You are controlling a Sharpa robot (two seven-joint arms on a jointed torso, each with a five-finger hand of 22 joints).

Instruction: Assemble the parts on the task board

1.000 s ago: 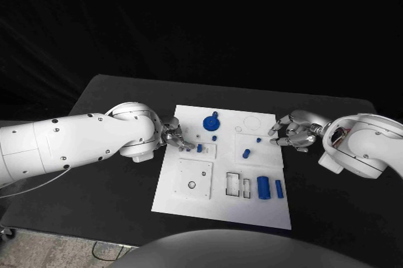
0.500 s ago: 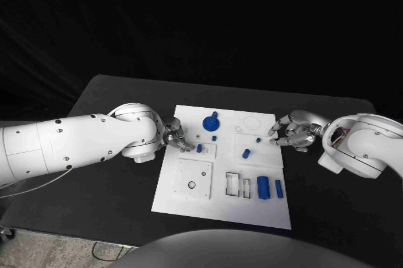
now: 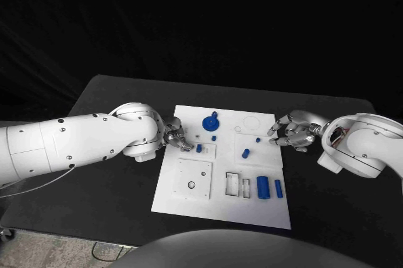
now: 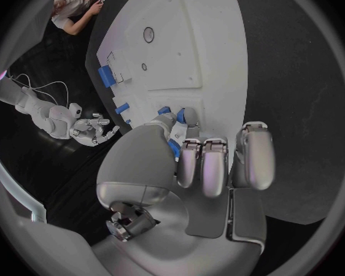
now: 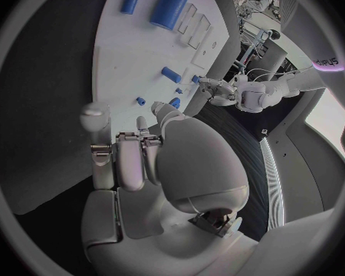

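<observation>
The white task board [image 3: 191, 192] lies mid-table. My left hand [image 3: 175, 137] hovers at the board's left edge with its fingers curled in. In the left wrist view the thumb and fingers [image 4: 189, 162] pinch a small blue part [image 4: 178, 118] over the board [image 4: 180, 55]. That part [image 3: 200, 148] sits by the fingertips in the head view. My right hand [image 3: 290, 134] is at the board's right edge, fingers curled [image 5: 130, 156], with nothing in it. A blue peg [image 3: 246, 154] and a tiny blue piece [image 3: 258, 140] lie just left of it.
A round blue wheel [image 3: 212, 123] sits near the board's far edge, with a small blue piece [image 3: 214, 138] below it. A blue cylinder [image 3: 262, 187] and a blue bar [image 3: 279, 189] lie at the near right, beside two rectangular slots [image 3: 233, 184]. Black table [image 3: 109, 192] surrounds the board.
</observation>
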